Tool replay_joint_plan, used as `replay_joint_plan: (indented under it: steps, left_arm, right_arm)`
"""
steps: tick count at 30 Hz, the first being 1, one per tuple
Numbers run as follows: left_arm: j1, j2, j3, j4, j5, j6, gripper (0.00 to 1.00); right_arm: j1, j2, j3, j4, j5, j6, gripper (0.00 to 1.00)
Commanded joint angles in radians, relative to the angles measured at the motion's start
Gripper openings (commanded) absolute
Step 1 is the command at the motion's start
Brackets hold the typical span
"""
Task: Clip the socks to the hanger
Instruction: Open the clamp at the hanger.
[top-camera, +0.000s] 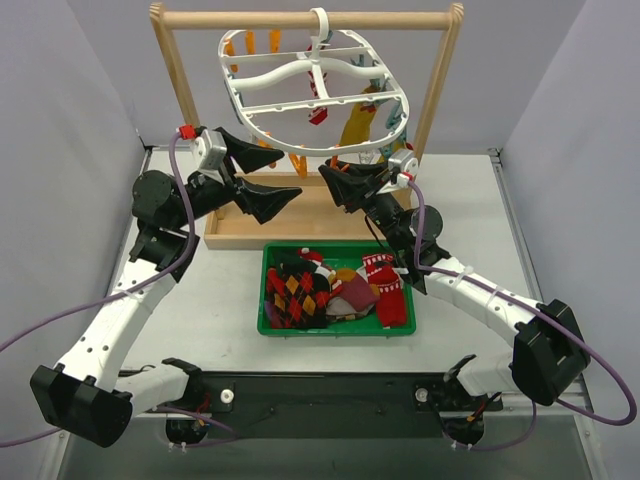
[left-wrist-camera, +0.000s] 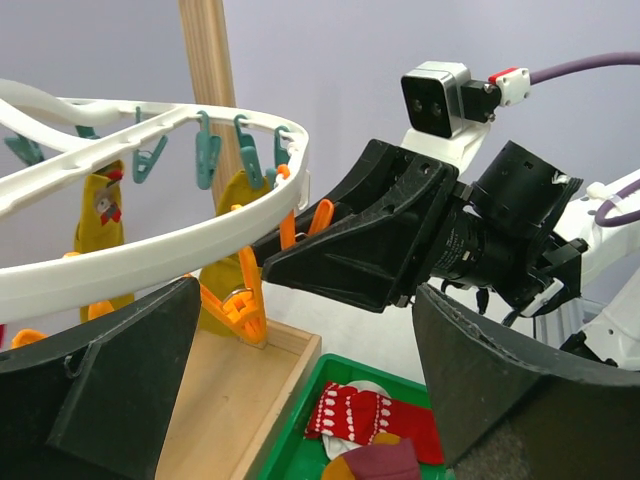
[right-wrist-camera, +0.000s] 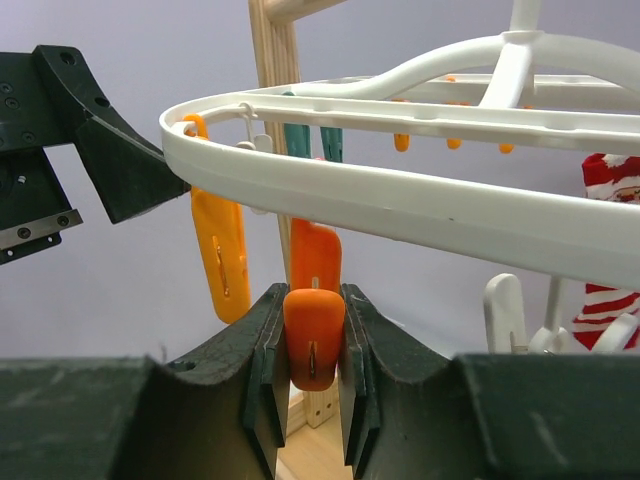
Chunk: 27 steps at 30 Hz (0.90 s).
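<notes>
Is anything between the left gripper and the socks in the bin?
Nothing visible does. The left gripper hangs open over the rack's base; the socks lie uncovered in the bin. The right arm overhangs only its far right corner.

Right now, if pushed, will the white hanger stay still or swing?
The hanger probably swings: it hangs from the wooden bar by one hook. Its thin open frame looks light, likely tilting when the right gripper pulls the orange clip.

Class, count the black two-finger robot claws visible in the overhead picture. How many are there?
2. The left claw is open by the near-left rim of the white plastic oval hanger; the right claw is shut on an orange plastic clip hanging from it.
</notes>
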Motion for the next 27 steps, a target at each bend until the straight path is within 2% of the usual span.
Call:
replay_joint_plan:
  steps: [1, 7, 13, 16, 21, 27]
  left_arm:
    - [0.022, -0.032, 0.008, 0.042, -0.025, -0.023, 0.97]
    - [0.046, -0.046, 0.025, 0.045, 0.006, -0.038, 0.97]
    - [0.042, -0.062, 0.105, 0.002, 0.137, -0.127, 0.97]
    - [-0.015, -0.049, 0.168, -0.027, 0.141, -0.181, 0.97]
    - [-0.113, 0.012, 0.237, -0.064, 0.119, -0.167, 0.97]
    - [-0.136, 0.029, 0.185, -0.084, 0.05, -0.135, 0.97]
  right_arm:
    - [0.002, -0.016, 0.032, 0.306, -0.032, 0.017, 0.11]
    - [0.004, -0.025, 0.034, 0.288, -0.024, 0.035, 0.06]
    - [0.024, -0.046, 0.12, 0.097, -0.024, -0.02, 0.04]
    - [0.04, -0.04, 0.153, 0.037, -0.026, -0.052, 0.03]
    - [0.086, -0.008, 0.201, -0.053, -0.02, -0.145, 0.03]
    - [0.12, 0.0, 0.229, -0.161, -0.006, -0.25, 0.02]
